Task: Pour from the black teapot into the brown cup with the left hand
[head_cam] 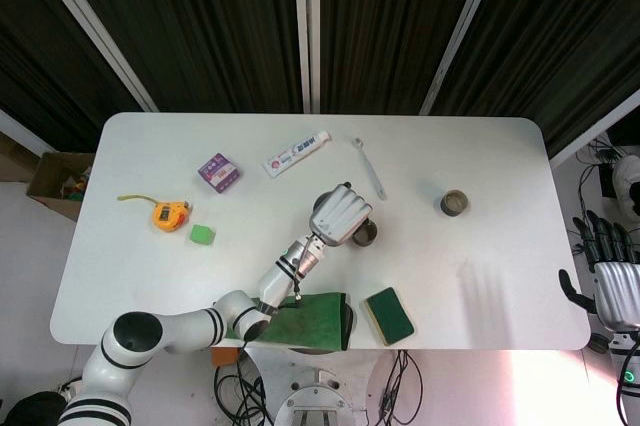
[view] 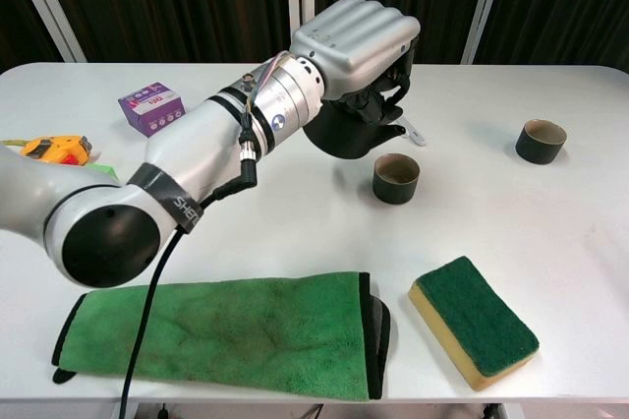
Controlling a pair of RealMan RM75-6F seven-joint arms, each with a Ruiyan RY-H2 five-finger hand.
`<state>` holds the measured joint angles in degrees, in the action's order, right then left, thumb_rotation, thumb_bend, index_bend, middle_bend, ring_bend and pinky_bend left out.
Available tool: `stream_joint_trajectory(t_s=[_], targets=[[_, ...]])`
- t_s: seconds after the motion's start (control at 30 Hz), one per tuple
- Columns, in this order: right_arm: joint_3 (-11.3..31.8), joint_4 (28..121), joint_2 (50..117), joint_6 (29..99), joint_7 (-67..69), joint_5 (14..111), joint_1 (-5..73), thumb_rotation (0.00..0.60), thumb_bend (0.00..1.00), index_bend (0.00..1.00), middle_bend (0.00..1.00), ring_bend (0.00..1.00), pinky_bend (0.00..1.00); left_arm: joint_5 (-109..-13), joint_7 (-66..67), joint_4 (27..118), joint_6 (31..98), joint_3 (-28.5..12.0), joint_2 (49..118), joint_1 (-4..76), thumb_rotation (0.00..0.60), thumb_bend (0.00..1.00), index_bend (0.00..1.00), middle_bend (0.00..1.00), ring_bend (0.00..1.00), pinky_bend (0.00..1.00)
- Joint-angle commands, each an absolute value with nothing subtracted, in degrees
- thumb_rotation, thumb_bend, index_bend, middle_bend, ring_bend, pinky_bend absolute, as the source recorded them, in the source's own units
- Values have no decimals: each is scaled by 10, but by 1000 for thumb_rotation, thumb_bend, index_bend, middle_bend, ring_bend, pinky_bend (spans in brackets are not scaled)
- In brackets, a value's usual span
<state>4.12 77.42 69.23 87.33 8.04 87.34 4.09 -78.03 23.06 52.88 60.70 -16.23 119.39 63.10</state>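
Observation:
My left hand (view: 356, 37) grips the black teapot (view: 346, 132) from above and holds it off the table, tilted, with its spout pointing right toward the brown cup (view: 396, 178). In the head view the left hand (head_cam: 338, 212) covers most of the teapot, and the brown cup (head_cam: 365, 234) shows just to its right. The spout hangs a little above the cup's rim. My right hand (head_cam: 609, 266) hangs off the table's right edge with its fingers apart and nothing in it.
A second dark cup (view: 542, 141) stands at the far right. A green sponge (view: 473, 320) and a green cloth (view: 226, 333) lie along the front edge. A purple box (view: 150, 107), a tape measure (view: 49, 148), a toothpaste tube (head_cam: 296, 153) and a white toothbrush (head_cam: 368, 167) lie further back.

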Motion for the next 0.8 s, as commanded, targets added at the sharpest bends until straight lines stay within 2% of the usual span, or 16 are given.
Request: stream_joint_trajectory(t_s=[0.03, 0.8], targets=[[41, 774, 692, 873, 81, 873, 41, 600, 376, 0, 0, 0, 0, -785, 235, 526, 611, -160, 1195, 632, 600, 422, 1000, 1000, 1000, 652], [41, 775, 690, 876, 82, 876, 41, 600, 376, 0, 0, 0, 0, -803, 252, 519, 619, -156, 1197, 632, 600, 433, 1000, 1000, 1000, 654]])
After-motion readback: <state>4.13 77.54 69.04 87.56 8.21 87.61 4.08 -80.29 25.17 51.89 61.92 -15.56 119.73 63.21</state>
